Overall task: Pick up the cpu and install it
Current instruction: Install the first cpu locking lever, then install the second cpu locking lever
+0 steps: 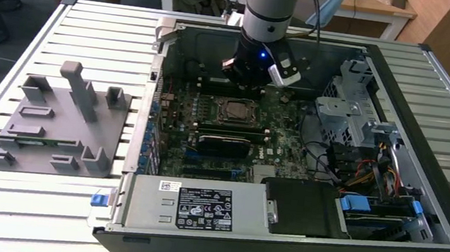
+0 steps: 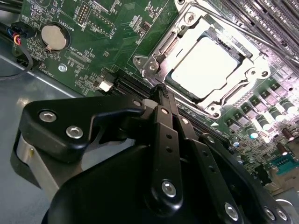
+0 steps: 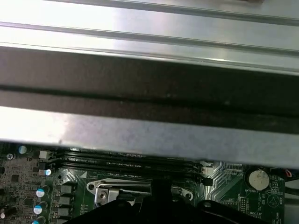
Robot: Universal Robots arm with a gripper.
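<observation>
The cpu [image 1: 234,110] lies flat in its socket in the middle of the green motherboard [image 1: 281,116], inside the open computer case. In the second wrist view its shiny silver lid [image 2: 205,67] sits framed by the metal socket bracket [image 2: 154,60]. My gripper [image 1: 245,82] hangs just above the board, beyond the socket toward the case's back wall. Its black fingers [image 2: 163,135] meet at the tips [image 2: 161,91], shut on nothing, a short way from the cpu. In the first wrist view the socket bracket [image 3: 121,191] lies just past the gripper's dark body [image 3: 159,210].
A grey fixture plate [image 1: 55,126] with upright blocks lies on the slatted table at the exterior view's left. The case walls [image 1: 429,124], a drive cage [image 1: 350,108], cables [image 1: 364,173] and a power supply [image 1: 190,205] ring the board. A coin battery [image 2: 53,37] sits near the socket.
</observation>
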